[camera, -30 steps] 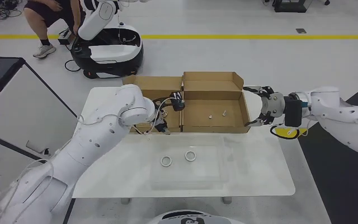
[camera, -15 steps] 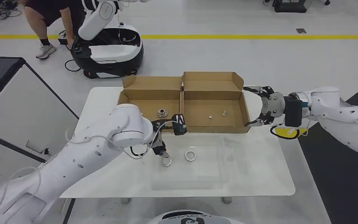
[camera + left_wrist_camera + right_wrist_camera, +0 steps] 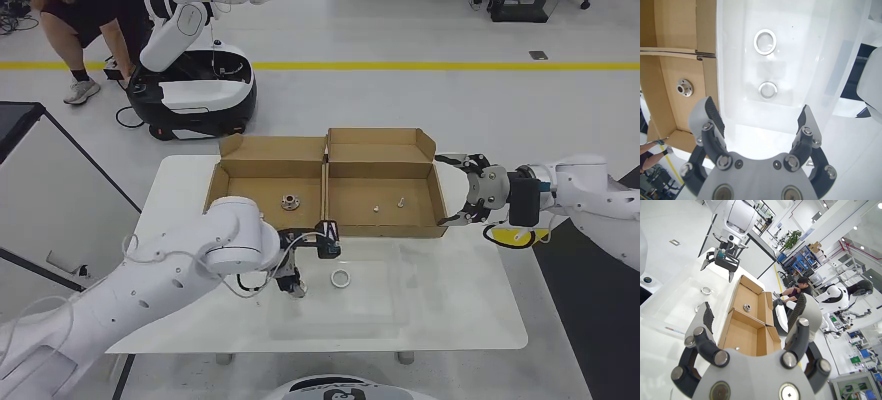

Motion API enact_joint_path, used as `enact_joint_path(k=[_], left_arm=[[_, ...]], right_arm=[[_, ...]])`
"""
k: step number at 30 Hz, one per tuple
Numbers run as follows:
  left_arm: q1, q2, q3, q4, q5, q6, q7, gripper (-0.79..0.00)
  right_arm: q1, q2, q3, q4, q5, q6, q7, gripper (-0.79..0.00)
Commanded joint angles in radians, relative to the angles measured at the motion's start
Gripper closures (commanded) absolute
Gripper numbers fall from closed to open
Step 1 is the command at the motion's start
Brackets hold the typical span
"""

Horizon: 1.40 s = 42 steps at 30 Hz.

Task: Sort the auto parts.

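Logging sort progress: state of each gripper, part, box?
left gripper: open, empty, over clear tray
right gripper: open, empty, beside right box
rings: both flat in tray, ungripped
flanged hub: resting in left box
small parts: two, in right box
both boxes: flaps open

We are in a robotics lab laid out like an open workshop hall. A pale glossy floor carries a painted yellow line (image 3: 400, 66), and another white robot on a wheeled base (image 3: 190, 95) stands beyond the far edge of the white table (image 3: 460, 310). Along the room we see blue racks of bins (image 3: 800, 260), office chairs (image 3: 787, 278), a potted plant (image 3: 791, 239), red ceiling pipes (image 3: 845, 244) and lit monitors (image 3: 866, 353) on benches.
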<state>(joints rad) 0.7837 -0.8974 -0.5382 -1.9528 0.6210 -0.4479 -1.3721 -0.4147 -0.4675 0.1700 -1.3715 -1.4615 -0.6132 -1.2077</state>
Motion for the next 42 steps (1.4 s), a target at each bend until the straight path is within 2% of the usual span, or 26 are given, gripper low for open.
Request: enact_joint_path(k=[1, 10, 14, 15, 18, 27, 32, 37, 42], left_arm=[[-0.009, 0.0, 0.02, 0.001, -0.009, 0.001, -0.001, -0.785], [-0.066, 0.006, 0.087, 0.028, -0.021, -0.011, 0.011, -0.782], [-0.075, 0.007, 0.118, 0.032, -0.025, -0.017, 0.017, -0.739], [-0.077, 0.007, 0.121, 0.032, -0.03, -0.016, 0.016, -0.671], [-0.077, 0.007, 0.133, 0.038, -0.032, -0.019, 0.019, -0.606], [-0.083, 0.006, 0.145, 0.075, -0.015, -0.048, 0.048, -0.588], [-0.095, -0.006, 0.158, 0.122, -0.009, -0.073, 0.073, -0.576], [-0.116, -0.026, 0.183, 0.167, -0.016, -0.092, 0.092, -0.514], [-0.131, -0.047, 0.223, 0.22, -0.017, -0.11, 0.11, -0.496]], right_arm=[[0.0, 0.0, 0.0, 0.0, 0.0, 0.0, 0.0, -0.785], [0.0, 0.0, 0.0, 0.0, 0.0, 0.0, 0.0, -0.785], [0.0, 0.0, 0.0, 0.0, 0.0, 0.0, 0.0, -0.785], [0.0, 0.0, 0.0, 0.0, 0.0, 0.0, 0.0, -0.785], [0.0, 0.0, 0.0, 0.0, 0.0, 0.0, 0.0, -0.785], [0.0, 0.0, 0.0, 0.0, 0.0, 0.0, 0.0, -0.785], [0.0, 0.0, 0.0, 0.0, 0.0, 0.0, 0.0, -0.785], [0.0, 0.0, 0.0, 0.0, 0.0, 0.0, 0.0, -0.785], [0.0, 0.0, 0.0, 0.0, 0.0, 0.0, 0.0, -0.785]])
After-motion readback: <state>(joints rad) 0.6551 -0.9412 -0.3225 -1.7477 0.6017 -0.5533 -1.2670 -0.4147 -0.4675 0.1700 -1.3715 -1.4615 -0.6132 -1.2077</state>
